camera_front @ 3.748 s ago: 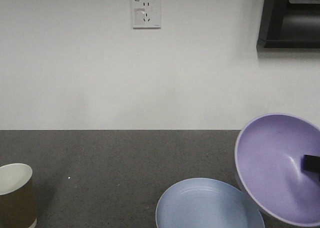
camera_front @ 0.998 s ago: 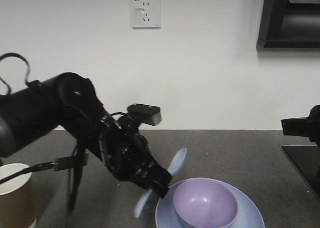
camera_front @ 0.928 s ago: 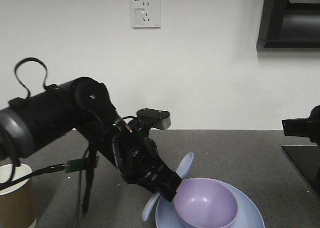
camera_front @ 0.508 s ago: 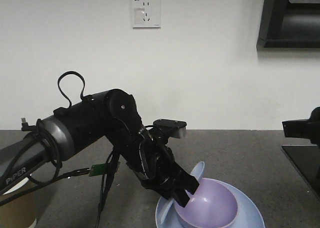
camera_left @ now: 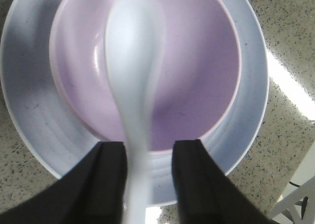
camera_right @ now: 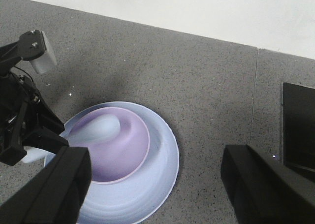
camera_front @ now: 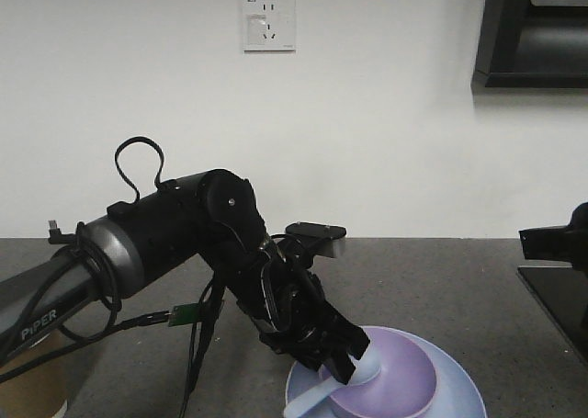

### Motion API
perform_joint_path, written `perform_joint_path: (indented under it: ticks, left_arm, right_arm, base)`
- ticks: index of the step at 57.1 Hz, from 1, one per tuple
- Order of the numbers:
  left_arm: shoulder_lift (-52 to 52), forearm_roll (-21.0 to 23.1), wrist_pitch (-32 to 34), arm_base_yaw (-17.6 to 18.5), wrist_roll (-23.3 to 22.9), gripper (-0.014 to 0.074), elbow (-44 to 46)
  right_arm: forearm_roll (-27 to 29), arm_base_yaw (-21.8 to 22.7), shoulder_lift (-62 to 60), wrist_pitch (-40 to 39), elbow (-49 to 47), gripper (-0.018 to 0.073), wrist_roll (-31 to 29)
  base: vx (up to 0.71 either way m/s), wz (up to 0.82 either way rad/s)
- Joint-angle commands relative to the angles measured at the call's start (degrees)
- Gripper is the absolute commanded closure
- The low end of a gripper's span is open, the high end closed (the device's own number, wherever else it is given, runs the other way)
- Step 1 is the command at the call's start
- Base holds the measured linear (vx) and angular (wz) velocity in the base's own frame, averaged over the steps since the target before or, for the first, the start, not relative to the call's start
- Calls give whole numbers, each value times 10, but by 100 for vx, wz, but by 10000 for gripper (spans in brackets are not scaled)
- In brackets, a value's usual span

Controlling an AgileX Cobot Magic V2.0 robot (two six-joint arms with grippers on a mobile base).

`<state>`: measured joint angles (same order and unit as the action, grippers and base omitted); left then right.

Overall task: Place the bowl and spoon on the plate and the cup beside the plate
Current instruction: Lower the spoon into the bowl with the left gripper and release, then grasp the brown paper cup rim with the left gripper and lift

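Note:
The lavender bowl [camera_front: 413, 374] sits inside the pale blue plate [camera_front: 464, 398] at the front of the dark counter. The pale blue spoon [camera_front: 360, 372] has its scoop in the bowl and its handle slanting out over the bowl's left rim. My left gripper [camera_left: 150, 179] straddles that handle, open; the handle lies against one finger [camera_left: 110, 179], with a gap to the other. In the left wrist view the spoon [camera_left: 130, 51] crosses the bowl [camera_left: 197, 61] and plate [camera_left: 29, 101]. My right gripper [camera_right: 157, 189] hangs wide open above the counter, well to the right of the plate. The brown cup [camera_front: 28, 390] stands far left, partly behind the arm.
A wall socket [camera_front: 269, 21] is on the white wall behind. A dark cabinet [camera_front: 537, 32] hangs at the top right. A black panel [camera_right: 299, 125] lies on the counter right of the plate. Cables [camera_front: 138, 161] loop off the left arm.
The bowl, earlier tilted in the air, now rests in the plate. The left arm swung in from the left with the spoon and lowered its scoop into the bowl; the jaws now stand apart.

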<state>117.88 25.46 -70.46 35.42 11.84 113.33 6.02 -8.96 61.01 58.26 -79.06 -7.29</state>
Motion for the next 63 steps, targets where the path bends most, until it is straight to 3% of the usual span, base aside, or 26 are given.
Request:
perform_joint_path:
  ticks: [1, 13, 21, 27, 37, 45, 53, 63]
  left_arm:
    - [-34, 25, 23, 4, -1, 132, 19]
    - [-53, 20, 2, 3, -2, 112, 19]
    - [-96, -14, -14, 3, -17, 112, 19]
    - [-140, -83, -14, 3, -40, 112, 19]
    - [-221, -270, -14, 0, -96, 112, 10]
    - [-271, -361, -14, -44, -111, 112, -54]
    - [-303, -363, -13, -110, -112, 112, -135]
    - [-303, -385, -9, -140, -100, 114, -193]
  right_arm:
    - [-1, 2, -7, -36, -18, -22, 1]
    - [-1, 2, -7, -38, -18, -22, 1]
    - [-1, 2, -7, -38, -18, -22, 1]
    - [-2, 2, -7, -33, -18, -22, 0]
    - [-2, 2, -7, -31, -18, -22, 0]
    - [-2, 2, -7, -31, -18, -22, 0]
    - [-2, 2, -7, -31, -18, -22, 0]
    - [-1, 2, -7, -34, -18, -22, 1]
  base:
    - [0, 0]
    - [0, 0]
    - [0, 0]
    - [0, 0]
    - [0, 0]
    - [0, 0]
    - [0, 0]
    - [0, 0]
